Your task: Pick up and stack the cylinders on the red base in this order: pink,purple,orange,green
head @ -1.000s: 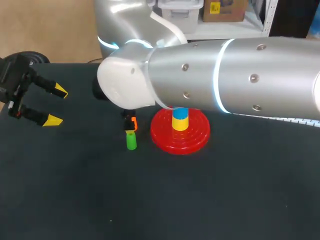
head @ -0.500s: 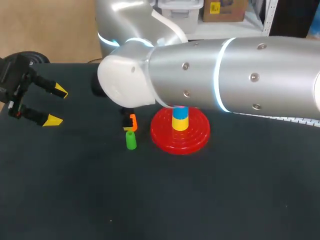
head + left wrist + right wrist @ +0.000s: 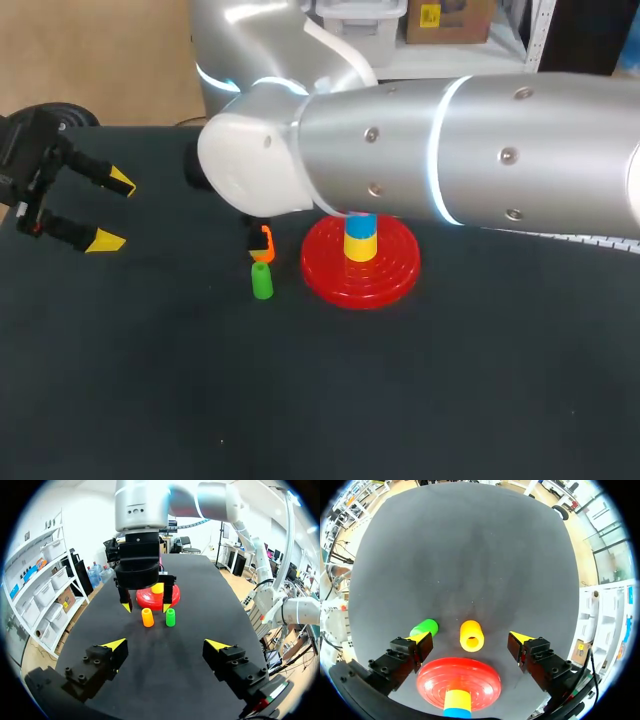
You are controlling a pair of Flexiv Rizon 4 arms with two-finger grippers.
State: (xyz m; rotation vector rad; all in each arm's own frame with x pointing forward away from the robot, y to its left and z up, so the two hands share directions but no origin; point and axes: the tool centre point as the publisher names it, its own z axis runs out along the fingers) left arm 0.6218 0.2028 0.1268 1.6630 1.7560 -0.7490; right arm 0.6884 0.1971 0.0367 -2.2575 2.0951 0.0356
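Barely any motion since the earlier frames: right arm (image 3: 450, 150) shifts a hair and a bit more of the orange cylinder (image 3: 265, 238) shows beneath it. Nothing else changes.

Table (image 3: 450, 400): red base (image 3: 385, 272) sits mid-table, toward the far edge. Its post (image 3: 360, 238) shows yellow and blue bands; a bit of pink shows above the blue, just under the arm.

Left gripper (image 3: 166, 644) sits at the left edge, spread wide, empty. Right gripper (image 3: 470, 639) is also spread wide, hanging over the orange cylinder with a finger either side, not touching. Orange stands upright just beside the base on its left-edge side, green cylinder (image 3: 424, 628) right next to it on the near-edge side.

Risks:
- The finger on the green side looks very close to it — a descent could clip and topple it.
- An off-centre squeeze could tip orange.

Print: none legible on cylinders, base or grippers.
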